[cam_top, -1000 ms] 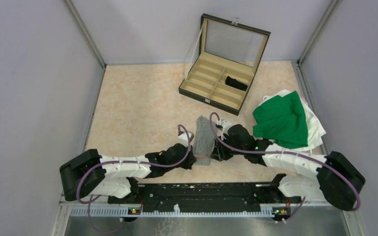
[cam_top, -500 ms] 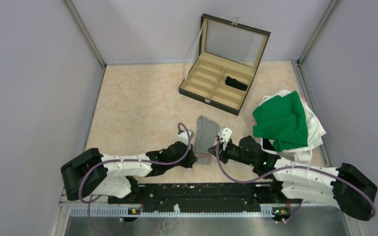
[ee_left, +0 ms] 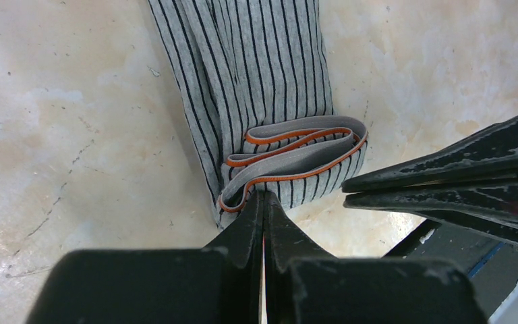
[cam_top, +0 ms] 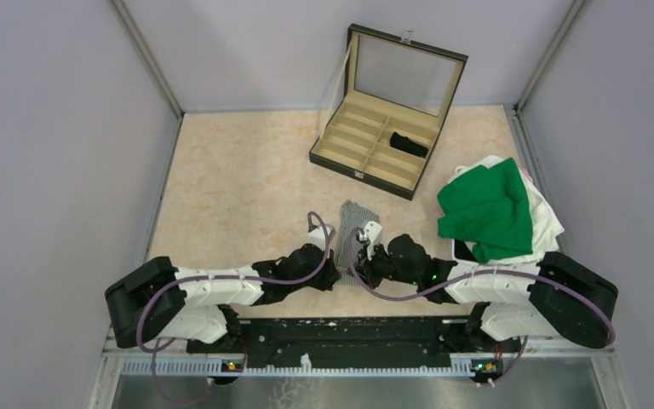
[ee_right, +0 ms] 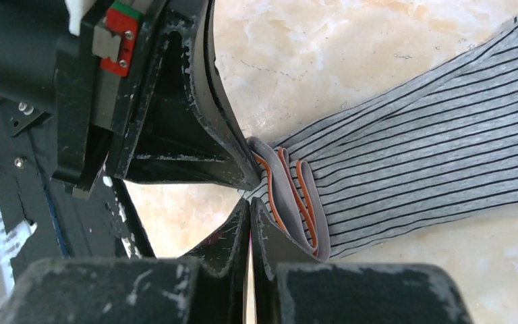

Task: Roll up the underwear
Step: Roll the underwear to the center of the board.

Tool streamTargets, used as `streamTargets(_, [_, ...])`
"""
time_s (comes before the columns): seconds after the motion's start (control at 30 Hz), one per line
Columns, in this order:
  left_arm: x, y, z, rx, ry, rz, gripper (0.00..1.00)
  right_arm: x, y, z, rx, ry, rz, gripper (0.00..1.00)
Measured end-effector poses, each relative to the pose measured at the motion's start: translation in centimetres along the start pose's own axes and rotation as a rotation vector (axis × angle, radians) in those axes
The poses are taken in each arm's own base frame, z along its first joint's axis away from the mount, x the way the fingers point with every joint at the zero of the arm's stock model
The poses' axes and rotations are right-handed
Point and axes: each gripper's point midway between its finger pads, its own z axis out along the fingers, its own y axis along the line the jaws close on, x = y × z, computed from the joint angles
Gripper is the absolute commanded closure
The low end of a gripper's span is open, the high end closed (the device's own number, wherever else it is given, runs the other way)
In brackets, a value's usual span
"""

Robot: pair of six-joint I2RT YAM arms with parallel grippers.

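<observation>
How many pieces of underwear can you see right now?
2: striped grey one on the table near the front, black one in the case; the cloth pile may hide more.

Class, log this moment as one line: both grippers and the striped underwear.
striped underwear: lying flat, not yet rolled | left gripper: shut, tips at its waistband end | right gripper: shut, tips at same end

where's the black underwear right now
In the top view, the black underwear lies in a right-side compartment of the open case at the far end of the table, beyond the green cloth.
</observation>
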Motion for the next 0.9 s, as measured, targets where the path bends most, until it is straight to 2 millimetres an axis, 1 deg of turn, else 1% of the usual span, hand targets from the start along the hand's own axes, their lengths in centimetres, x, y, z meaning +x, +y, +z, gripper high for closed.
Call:
streamTargets(0.1, [0.0, 0.0, 0.0, -0.001, 0.003, 0.000, 1.00, 0.2, 0.0, 0.3, 0.007, 0.015, 0.034, 1.00])
streamTargets(0.23, [0.0, 0.0, 0.0, -0.002, 0.005, -0.001, 1.00, 1.1, -0.3, 0.5, 0.027, 0.057, 0.071, 1.00])
streamTargets(0.47, [0.0, 0.0, 0.0, -0.003, 0.006, -0.004, 1.00, 2.3, -1.6, 0.4, 0.110, 0.107, 0.098, 1.00])
streamTargets(0.77, [-0.1, 0.1, -0.1, -0.004, 0.004, -0.004, 1.00, 3.0, -2.7, 1.0, 0.179, 0.139, 0.131, 1.00])
streamTargets(0.9, [-0.2, 0.0, -0.6, 0.002, 0.006, 0.000, 1.00, 2.8, -3.0, 1.2, 0.196, 0.137, 0.149, 1.00])
